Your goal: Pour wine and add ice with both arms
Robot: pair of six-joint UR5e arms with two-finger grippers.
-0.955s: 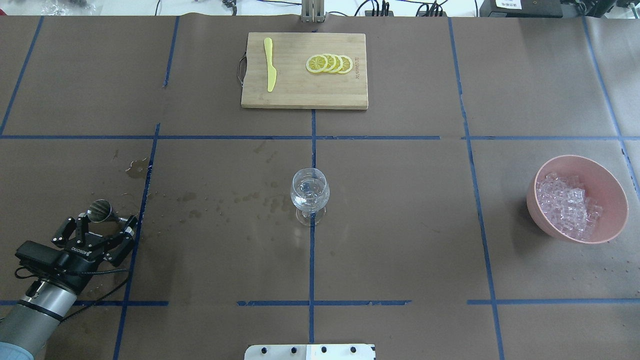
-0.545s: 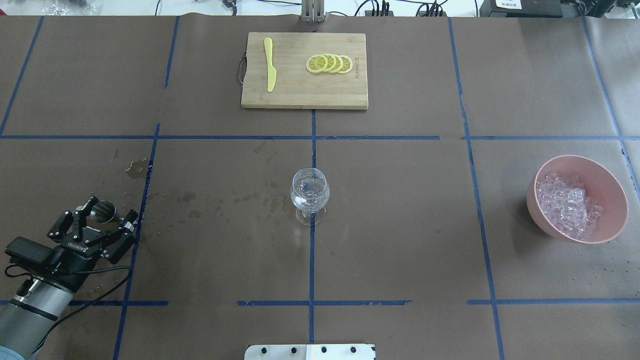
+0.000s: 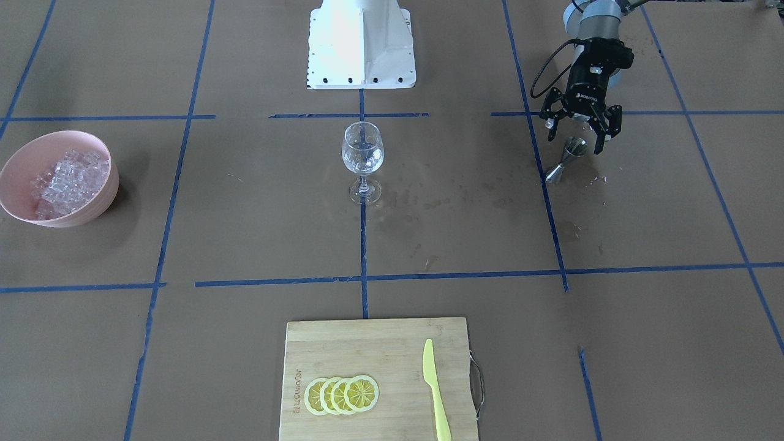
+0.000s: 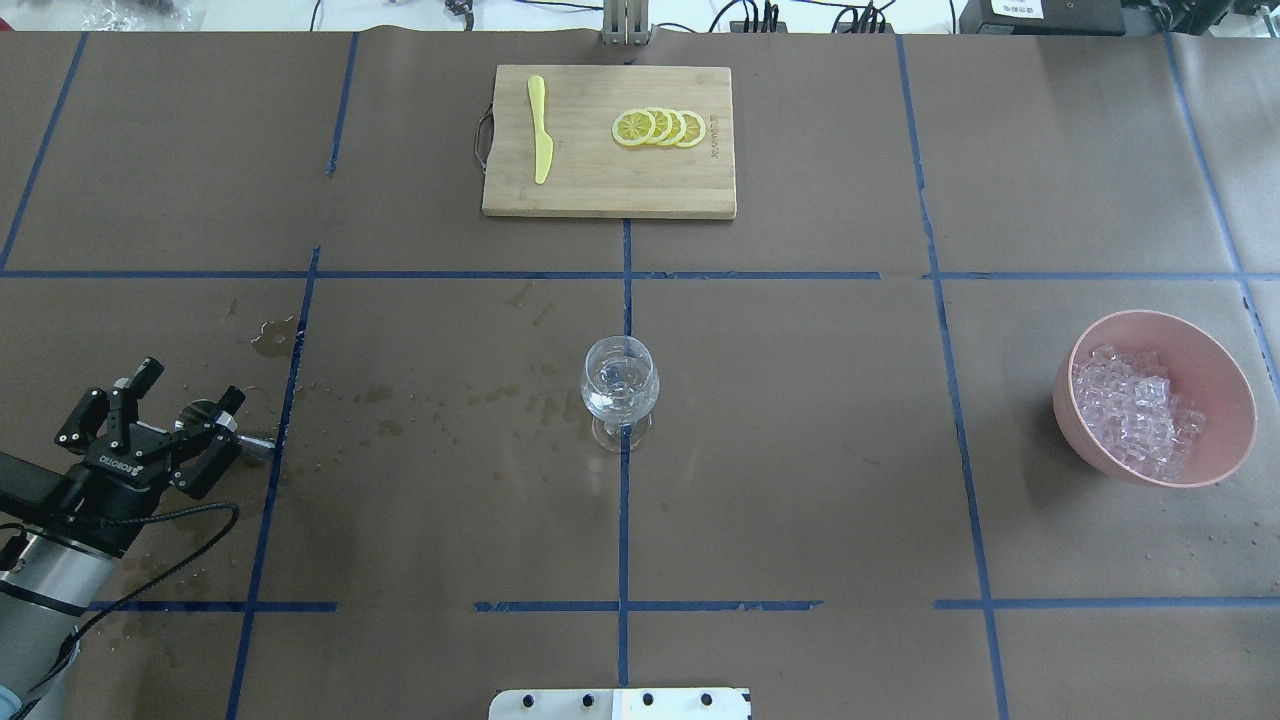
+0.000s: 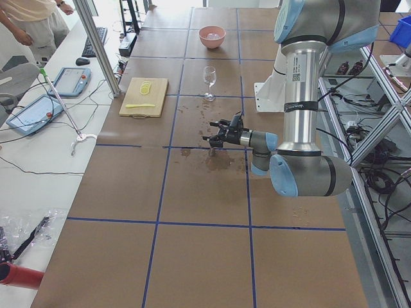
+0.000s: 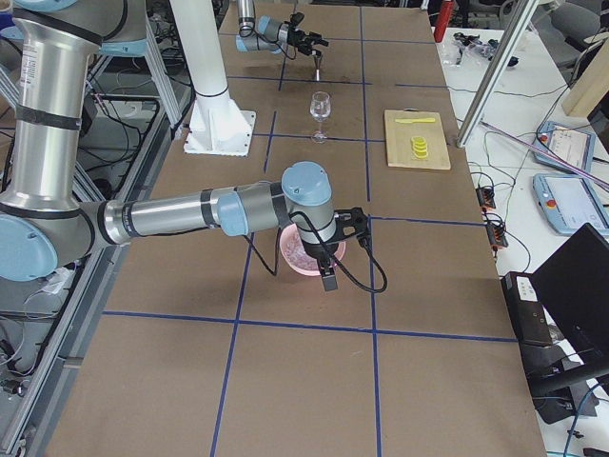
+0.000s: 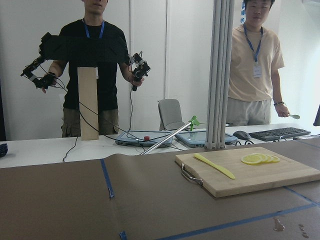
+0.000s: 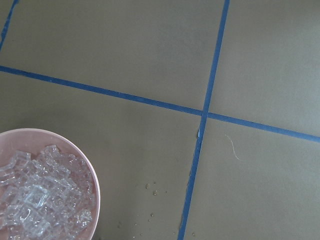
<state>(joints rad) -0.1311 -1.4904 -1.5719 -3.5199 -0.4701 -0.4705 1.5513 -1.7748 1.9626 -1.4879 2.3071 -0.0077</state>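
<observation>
Half done at best, I'd say, and even that is a guess.

Far left, near side: the left gripper (image 4: 190,385) is spread wide with nothing in it. It's right next to a little metal measuring cup (image 3: 574,147) standing on the table (image 4: 800,500). Touching or not, I can't tell. With the cup out of the fingers, the wine pour looks finished to me, but I honestly can't spot any dark wine anywhere. There are wet spots (image 4: 450,400) on the paper between the cup and the glass.

Middle: the glass (image 4: 620,385) stands upright on the centre tape line. Whatever is in it looks clear and glinty. Liquid, ice or just reflections? No idea. At the far edge behind it sits a cutting board (image 4: 608,140) with lemon slices (image 4: 658,128) and a yellow knife (image 4: 540,130), not part of this job.

Right: all the ice (image 4: 1135,410) I can see is piled in the pink bowl (image 4: 1235,400), well apart from the glass. So the ice step looks like it's all left to do.

Hard bits: the right arm (image 6: 190,211) only shows in the side view from the right end, reaching over the bowl. The right gripper (image 6: 328,262) is too small there to call wide or narrow. Its wrist camera catches only bowl rim, ice and paper, no fingers. The left wrist camera looks off toward the board, not the cup.
</observation>
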